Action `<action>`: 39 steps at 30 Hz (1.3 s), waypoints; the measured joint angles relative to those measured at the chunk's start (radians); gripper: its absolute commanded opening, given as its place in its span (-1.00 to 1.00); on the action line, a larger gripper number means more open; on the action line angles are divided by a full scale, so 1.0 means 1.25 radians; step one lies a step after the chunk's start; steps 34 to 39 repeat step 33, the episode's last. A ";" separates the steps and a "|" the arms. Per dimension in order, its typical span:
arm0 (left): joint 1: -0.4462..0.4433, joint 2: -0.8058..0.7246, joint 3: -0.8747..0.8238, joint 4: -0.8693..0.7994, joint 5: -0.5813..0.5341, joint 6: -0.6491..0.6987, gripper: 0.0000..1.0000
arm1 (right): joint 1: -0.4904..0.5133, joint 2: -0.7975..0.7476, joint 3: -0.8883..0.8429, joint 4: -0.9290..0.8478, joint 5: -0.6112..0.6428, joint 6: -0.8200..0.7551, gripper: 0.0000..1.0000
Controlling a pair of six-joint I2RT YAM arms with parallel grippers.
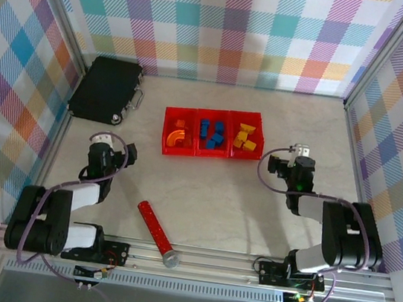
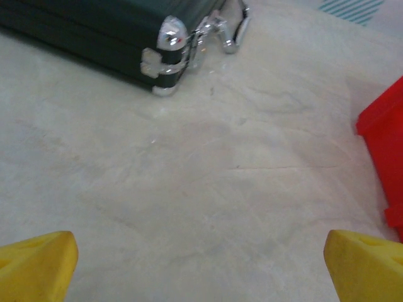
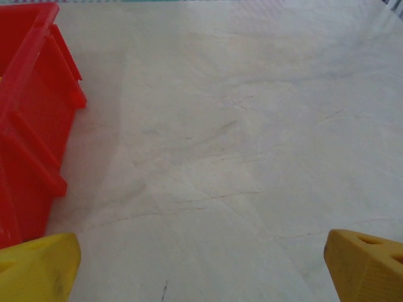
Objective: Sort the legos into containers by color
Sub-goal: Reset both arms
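In the top view the containers (image 1: 197, 131) sit upper centre of the counter (image 1: 217, 198), their row running left to right between the two arms. The legos look sorted: orange bricks (image 1: 179, 134) in the left bin, blue (image 1: 211, 134) in the middle, yellow (image 1: 244, 138) on the right. I see no loose brick. The right gripper (image 3: 201, 264) is just beside the yellow bin and the left gripper (image 2: 201, 267) is lower left of the orange one. Both are spread wide and hold nothing.
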 measured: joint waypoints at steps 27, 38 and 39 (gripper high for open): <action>-0.034 0.226 0.099 0.153 0.054 0.139 0.99 | -0.046 0.033 -0.002 0.051 -0.147 -0.006 0.98; -0.037 0.226 0.100 0.152 0.046 0.139 0.99 | -0.056 0.033 0.009 0.046 -0.159 -0.006 0.98; -0.037 0.226 0.100 0.152 0.046 0.139 0.99 | -0.056 0.033 0.009 0.046 -0.159 -0.006 0.98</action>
